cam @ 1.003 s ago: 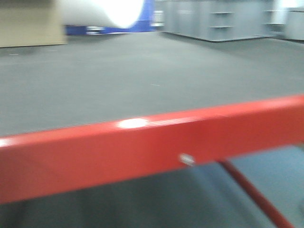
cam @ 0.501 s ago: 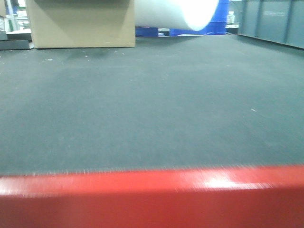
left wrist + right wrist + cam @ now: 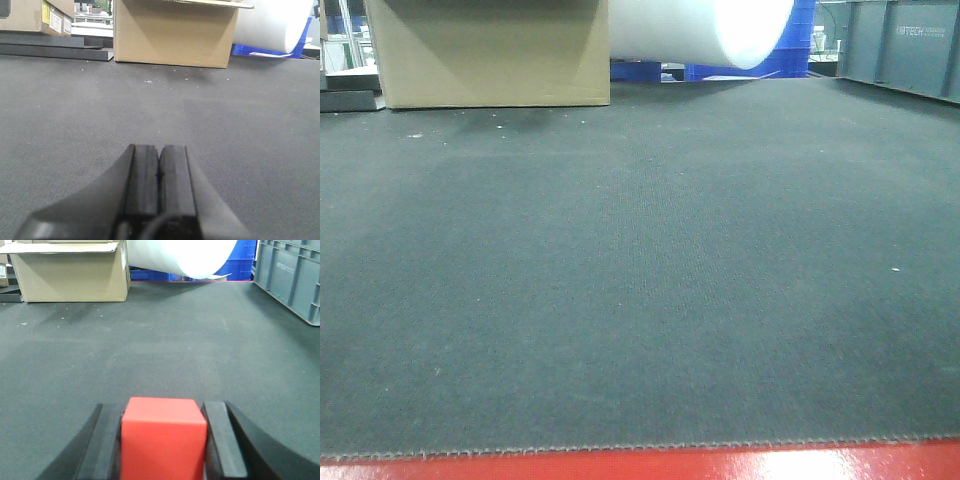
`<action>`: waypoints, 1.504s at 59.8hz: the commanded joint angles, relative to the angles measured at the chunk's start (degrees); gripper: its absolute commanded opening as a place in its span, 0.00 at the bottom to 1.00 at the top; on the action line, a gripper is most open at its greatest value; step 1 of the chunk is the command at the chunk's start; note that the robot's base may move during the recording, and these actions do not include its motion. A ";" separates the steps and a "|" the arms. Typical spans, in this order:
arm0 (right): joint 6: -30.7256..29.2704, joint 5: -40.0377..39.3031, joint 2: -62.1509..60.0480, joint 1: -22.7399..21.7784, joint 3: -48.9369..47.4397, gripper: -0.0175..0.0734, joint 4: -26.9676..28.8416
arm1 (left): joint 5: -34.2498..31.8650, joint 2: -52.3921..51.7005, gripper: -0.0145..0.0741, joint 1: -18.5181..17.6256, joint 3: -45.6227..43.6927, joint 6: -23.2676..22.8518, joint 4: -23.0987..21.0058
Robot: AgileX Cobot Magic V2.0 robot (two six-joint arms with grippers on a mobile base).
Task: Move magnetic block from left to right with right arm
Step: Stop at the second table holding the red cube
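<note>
Right wrist view: right gripper (image 3: 164, 409) pinching the magnetic block (image 3: 164, 440), one finger on each side face, with the block filling the gap between the jaws. It's a firm side-on grip, likely for the carry to the right. The block is lifted clear of the surface (image 3: 150, 340). Left gripper (image 3: 159, 157) pressed together, empty, low over the surface, probably parked out of the way. Cardboard box (image 3: 70, 270) and white roll (image 3: 185, 255) at the far edge, grey crate (image 3: 292, 280) at the far right corner. Front view shows neither arm nor block.
</note>
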 commanded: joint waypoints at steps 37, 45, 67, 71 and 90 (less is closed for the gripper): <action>-0.36 -5.08 0.94 -0.21 -1.44 0.30 -0.48 | -5.14 -0.64 0.03 0.11 0.49 -0.25 0.00; -0.36 -5.08 0.94 -0.21 -1.44 0.30 -0.48 | -5.14 -0.64 0.03 0.11 0.49 -0.25 0.00; -0.36 -5.08 0.94 -0.21 -1.44 0.30 -0.48 | -5.14 -0.64 0.03 0.11 0.49 -0.25 0.00; -0.36 -5.08 0.94 -0.21 -1.44 0.30 -0.48 | -5.14 -0.64 0.03 0.11 0.49 -0.25 0.00; -0.36 -4.94 0.94 -0.21 -1.44 0.30 -0.31 | -5.14 -0.64 0.03 0.11 0.49 -0.25 0.00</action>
